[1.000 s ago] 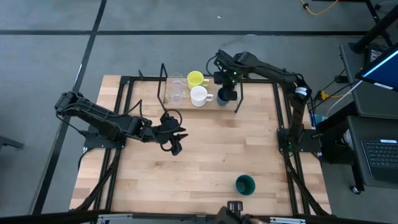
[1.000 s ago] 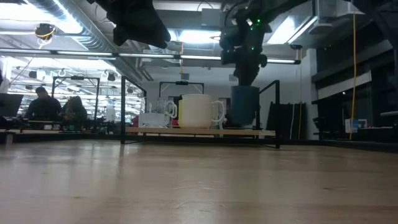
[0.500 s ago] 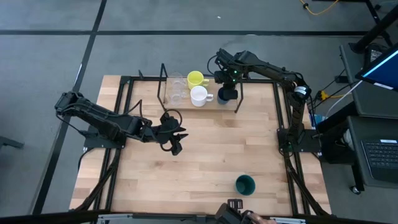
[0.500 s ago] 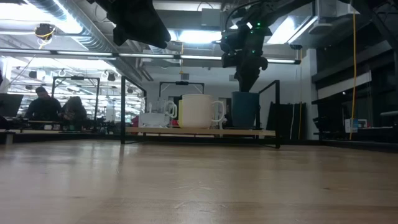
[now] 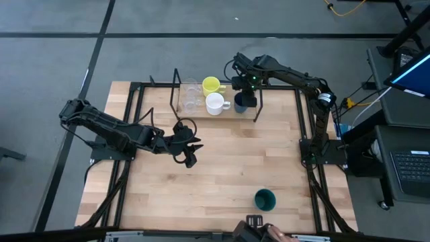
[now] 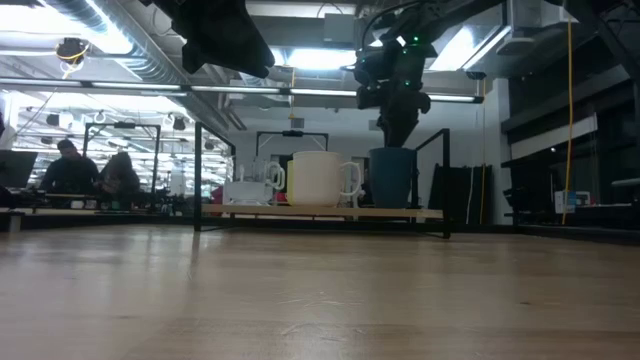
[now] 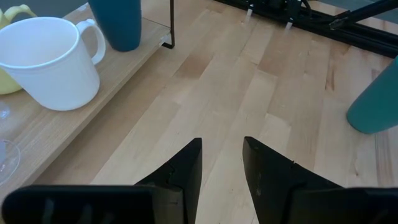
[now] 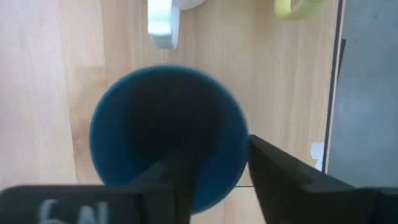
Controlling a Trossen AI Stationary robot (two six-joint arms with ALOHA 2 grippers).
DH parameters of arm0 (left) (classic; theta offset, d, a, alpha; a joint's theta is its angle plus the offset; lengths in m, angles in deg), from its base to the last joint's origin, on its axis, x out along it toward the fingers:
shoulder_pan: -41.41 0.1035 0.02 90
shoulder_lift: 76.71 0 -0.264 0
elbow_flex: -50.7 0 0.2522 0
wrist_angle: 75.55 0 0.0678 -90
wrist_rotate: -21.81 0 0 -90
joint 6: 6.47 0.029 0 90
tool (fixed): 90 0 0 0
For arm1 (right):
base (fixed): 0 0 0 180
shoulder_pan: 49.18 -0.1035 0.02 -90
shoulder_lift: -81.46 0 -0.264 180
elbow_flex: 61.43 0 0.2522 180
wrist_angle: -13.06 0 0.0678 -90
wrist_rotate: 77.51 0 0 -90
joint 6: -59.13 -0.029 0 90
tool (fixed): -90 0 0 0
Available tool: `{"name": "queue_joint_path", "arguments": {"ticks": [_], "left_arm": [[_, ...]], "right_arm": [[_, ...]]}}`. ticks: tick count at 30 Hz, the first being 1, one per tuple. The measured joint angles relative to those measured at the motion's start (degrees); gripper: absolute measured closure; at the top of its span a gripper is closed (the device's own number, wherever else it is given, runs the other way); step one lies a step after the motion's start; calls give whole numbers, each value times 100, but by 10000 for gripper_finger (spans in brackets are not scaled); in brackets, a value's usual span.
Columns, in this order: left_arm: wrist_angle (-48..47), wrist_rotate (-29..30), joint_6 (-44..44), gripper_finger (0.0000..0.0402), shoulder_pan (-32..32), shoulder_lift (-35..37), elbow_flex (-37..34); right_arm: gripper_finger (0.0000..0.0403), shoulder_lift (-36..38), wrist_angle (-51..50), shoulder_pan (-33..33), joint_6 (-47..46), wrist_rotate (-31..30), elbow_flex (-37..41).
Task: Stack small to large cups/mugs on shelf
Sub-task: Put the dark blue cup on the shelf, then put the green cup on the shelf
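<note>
The dark blue cup [image 8: 166, 132] stands on the shelf [image 5: 228, 115], at its right end, just beside the white mug [image 5: 215, 104]. One finger of my right jaws [image 8: 211, 163] reaches down inside the cup and the other sits outside its wall, so I judge them opening to let go of the rim, with the cup's base at the board or nearly so. Past the white mug come the yellow mug [image 5: 211, 85] and two clear glass cups [image 5: 191, 97], crowded toward the shelf's left end. The dark green cup [image 5: 265, 199] sits alone, well apart, near the front edge of the tabletop [image 5: 222, 168].

My left jaws [image 7: 222, 163] hang over the bare tabletop in front of the shelf, holding nothing, the fingers a narrow gap apart.

The risks, as I judge them: if I lift away before fully letting go, the inside finger may drag the blue cup and tip it. A sideways pull could knock it into the white mug's handle or push it off the shelf's right end, beside the thin black wire frame [image 5: 258, 106].
</note>
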Motion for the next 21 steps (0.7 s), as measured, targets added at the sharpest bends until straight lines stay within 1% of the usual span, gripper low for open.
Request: {"name": "queue_joint_path", "arguments": {"ticks": [4, 6, 9, 13, 15, 17, 21], "left_arm": [[0, -1, -1, 292, 2, 0, 0], [0, -1, -1, 292, 0, 0, 0], [0, -1, 0, 292, 0, 0, 0], [0, -1, 0, 292, 0, 0, 0], [0, -1, -1, 292, 1, 0, 0], [0, -1, -1, 292, 2, 0, 0], [0, -1, -1, 292, 1, 0, 0]], "right_arm": [[212, 0, -153, -35, -8, -332, -231], [192, 2, -407, -75, -11, -457, -506], [169, 2, -868, -168, -49, -450, -1059], [157, 9, -1527, -332, -513, -446, -1922], [156, 58, -1665, -423, -778, -443, -2259], [156, 170, -1694, -511, -1077, -443, -2490], [156, 357, -2196, -637, -1628, -483, -2870]]}}
